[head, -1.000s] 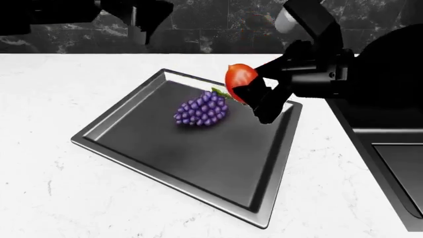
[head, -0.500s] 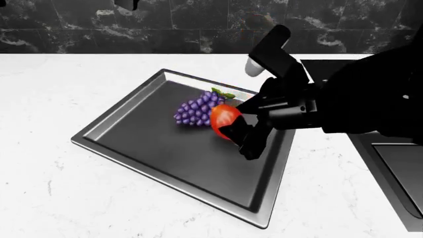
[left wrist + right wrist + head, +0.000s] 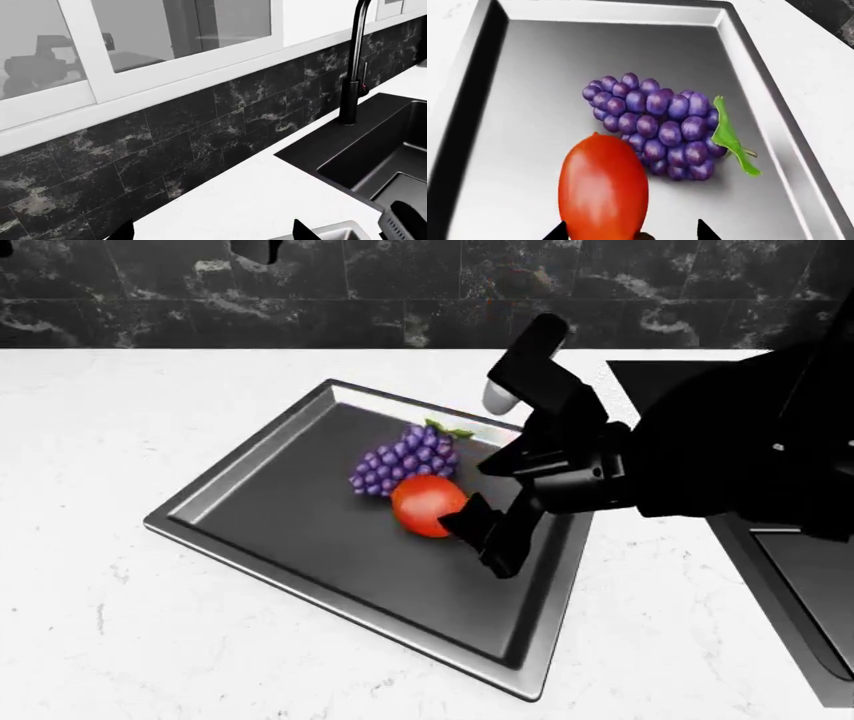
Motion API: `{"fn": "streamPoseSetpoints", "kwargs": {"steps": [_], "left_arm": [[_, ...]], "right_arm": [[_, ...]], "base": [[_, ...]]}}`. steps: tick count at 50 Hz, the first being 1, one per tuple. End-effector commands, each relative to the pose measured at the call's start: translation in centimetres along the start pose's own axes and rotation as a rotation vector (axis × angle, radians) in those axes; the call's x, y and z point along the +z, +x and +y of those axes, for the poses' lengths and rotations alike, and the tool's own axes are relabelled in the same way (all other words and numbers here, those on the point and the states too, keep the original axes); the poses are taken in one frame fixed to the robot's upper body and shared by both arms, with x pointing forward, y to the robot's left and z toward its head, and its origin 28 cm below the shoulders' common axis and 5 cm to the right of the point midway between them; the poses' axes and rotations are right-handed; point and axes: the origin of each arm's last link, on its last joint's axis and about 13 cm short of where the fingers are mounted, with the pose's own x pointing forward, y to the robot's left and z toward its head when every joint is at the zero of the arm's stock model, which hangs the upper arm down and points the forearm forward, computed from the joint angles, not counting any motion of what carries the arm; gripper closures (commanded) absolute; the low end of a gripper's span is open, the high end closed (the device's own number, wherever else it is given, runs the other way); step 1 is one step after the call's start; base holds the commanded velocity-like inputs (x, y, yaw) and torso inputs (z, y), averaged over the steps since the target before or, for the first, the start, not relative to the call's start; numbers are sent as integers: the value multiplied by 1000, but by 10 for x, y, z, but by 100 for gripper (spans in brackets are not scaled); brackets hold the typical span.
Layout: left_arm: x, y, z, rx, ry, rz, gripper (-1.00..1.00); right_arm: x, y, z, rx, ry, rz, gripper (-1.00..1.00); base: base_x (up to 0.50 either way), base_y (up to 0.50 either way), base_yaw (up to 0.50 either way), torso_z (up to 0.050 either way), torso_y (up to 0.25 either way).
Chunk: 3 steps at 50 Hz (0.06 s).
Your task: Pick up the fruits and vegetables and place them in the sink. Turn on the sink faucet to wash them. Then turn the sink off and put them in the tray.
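Item 1, tomato (image 3: 427, 505): round, red, smooth skin. Released from your right gripper (image 3: 470, 525), claw open beside it on the sink side, lying on the tray (image 3: 254, 530) floor, just beside the grapes (image 3: 404, 464). Likely light, firm but bruisable, slippery and prone to roll; grip across the widest part, moderate squeeze, release only once it rests.

Item 2, grapes: purple bunch w/ green leaf, lying in tray toward the counter's back edge. Likely soft, lumpy, fragile; take it across the bunch's middle, not by leaf.

Item 3, tray: shallow grey metal, raised rim, mid-counter.

Item 4, sink (image 3: 373, 150): black basin at counter's right end, faucet (image 3: 352, 65) upright behind it.

Left gripper (image 3: 213, 232): only two finger tips visible, set apart, so open; holds nothing.
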Motion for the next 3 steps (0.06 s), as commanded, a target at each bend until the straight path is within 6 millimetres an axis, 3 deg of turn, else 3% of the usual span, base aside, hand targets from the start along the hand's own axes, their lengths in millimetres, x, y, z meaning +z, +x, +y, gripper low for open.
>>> {"fn": "streamPoseSetpoints", "kwargs": {"steps": [1,3], "left_arm": [[1,1,-1,-1,5,1,-100],[1,0,-1,-1,5,0,-100]], "right_arm": [[-3,0,-1,-1,7,16,-100],[-2,-1,-1,-2,7,11,-100]], "base": [[0,0,0,0,0],[0,0,0,0,0]]}}
